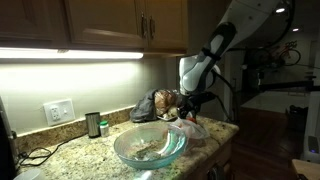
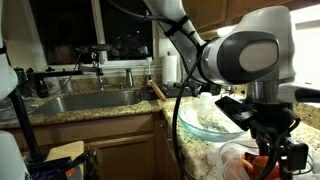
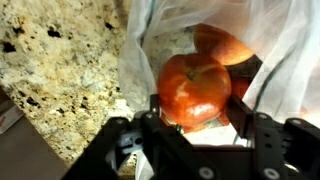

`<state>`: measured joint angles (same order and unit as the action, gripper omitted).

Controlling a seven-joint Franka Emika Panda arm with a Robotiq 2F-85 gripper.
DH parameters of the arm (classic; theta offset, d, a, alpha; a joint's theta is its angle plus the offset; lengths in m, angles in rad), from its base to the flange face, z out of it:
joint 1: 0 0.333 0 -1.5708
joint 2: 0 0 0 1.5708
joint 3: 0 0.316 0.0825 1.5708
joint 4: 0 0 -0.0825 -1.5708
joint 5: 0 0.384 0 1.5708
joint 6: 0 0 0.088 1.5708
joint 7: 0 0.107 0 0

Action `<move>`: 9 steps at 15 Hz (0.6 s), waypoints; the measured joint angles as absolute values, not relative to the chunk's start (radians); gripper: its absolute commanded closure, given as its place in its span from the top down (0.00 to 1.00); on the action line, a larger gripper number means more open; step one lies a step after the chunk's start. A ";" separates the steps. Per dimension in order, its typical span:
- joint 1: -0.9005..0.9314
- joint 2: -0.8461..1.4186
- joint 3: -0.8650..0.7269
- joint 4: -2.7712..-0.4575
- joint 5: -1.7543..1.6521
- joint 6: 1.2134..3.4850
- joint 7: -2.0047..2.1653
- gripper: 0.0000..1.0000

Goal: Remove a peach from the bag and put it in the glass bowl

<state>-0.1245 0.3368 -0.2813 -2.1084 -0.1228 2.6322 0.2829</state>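
In the wrist view a round red-orange peach (image 3: 195,88) sits between the two black fingers of my gripper (image 3: 200,115), which is shut on it inside the mouth of the crinkled whitish bag (image 3: 160,35). Behind it lies a second peach (image 3: 226,45). In both exterior views the gripper (image 1: 190,107) (image 2: 270,152) reaches down into the bag (image 1: 192,126) (image 2: 238,160) at the counter's end. The pale blue-green glass bowl (image 1: 122,143) (image 2: 196,120) stands just beside the bag. Red-orange (image 2: 262,166) shows under the fingers.
A speckled granite counter (image 3: 60,70) carries a small dark jar (image 1: 93,124) and a dark lumpy bundle (image 1: 150,104) by the wall. Cupboards (image 1: 100,22) hang overhead. A sink (image 2: 85,100) with a tap lies beyond the bowl. The counter edge drops off near the bag.
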 measured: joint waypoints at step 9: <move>-0.117 0.318 -0.281 -2.111 -0.138 2.633 0.284 0.43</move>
<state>-0.1166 0.3182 -0.2813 -2.1107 -0.1377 2.6333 0.2837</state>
